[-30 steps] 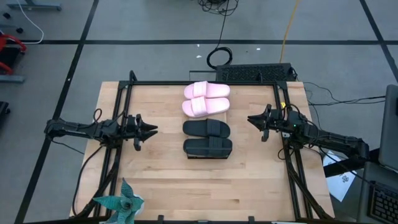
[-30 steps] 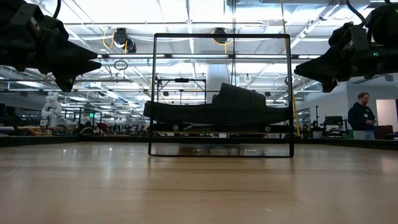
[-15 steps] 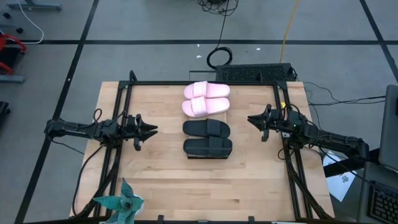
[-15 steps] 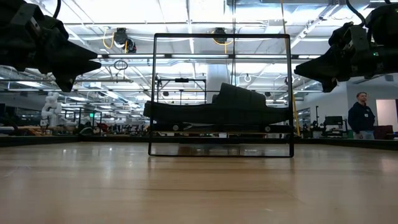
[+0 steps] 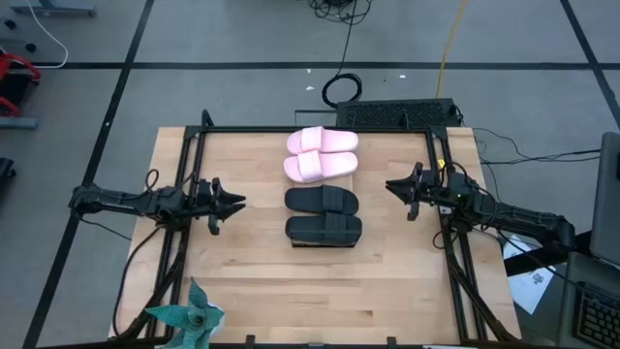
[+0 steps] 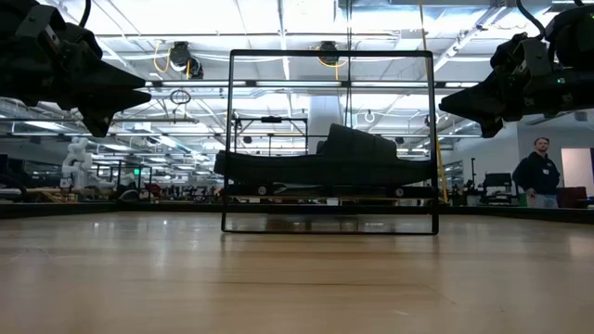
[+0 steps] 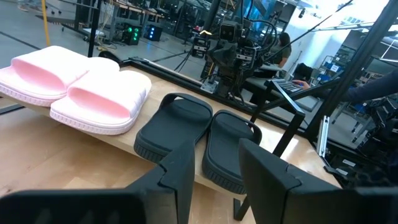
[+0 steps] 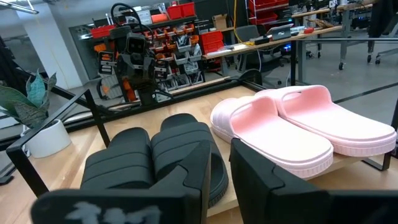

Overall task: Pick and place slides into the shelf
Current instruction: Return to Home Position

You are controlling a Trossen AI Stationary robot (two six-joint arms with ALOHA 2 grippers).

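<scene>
Slides: pale pink pair (image 5: pixel 322 153) and matte black pair (image 5: pixel 323 215) sit on the narrow light-wood shelf (image 7: pixel 118 142). My left gripper (image 5: pixel 232 202) and right gripper (image 5: pixel 392 186) flank it, fingers parted, empty; I judge placing done.

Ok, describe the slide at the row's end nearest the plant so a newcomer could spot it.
In the high view, find the wooden table; at its middle the shelf carries one row of four. Past the pale pink pair come two matte black ones, and it is the black slide at the row's end, with only one neighbour, the other black slide.
</scene>
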